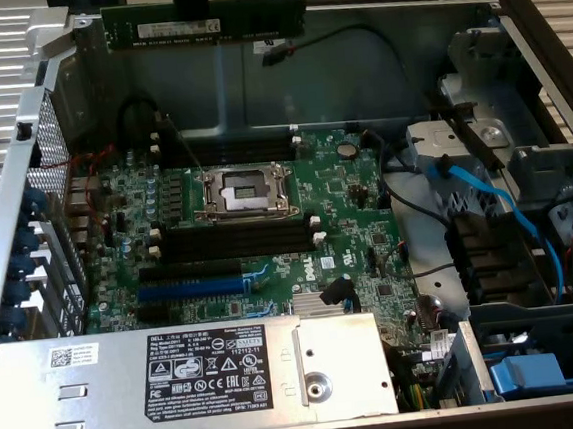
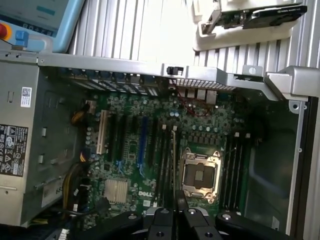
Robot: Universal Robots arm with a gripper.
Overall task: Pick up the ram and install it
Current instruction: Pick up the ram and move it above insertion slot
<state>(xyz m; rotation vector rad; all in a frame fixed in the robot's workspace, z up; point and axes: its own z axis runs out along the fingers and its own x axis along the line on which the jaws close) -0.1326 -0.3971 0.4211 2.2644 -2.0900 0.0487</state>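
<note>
The gripper is clamped on the ram, grasping its upper long edge; the ram, a thin flat green stick with a white label strip, hangs level above the far rim of the open sheet-metal case, well apart from the green motherboard; the long black slots lie parallel just beside the square metal-framed socket, unobstructed from above.

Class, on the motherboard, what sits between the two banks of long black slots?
In the exterior view, the CPU socket lies between the upper slot bank and the lower slot bank.
</note>
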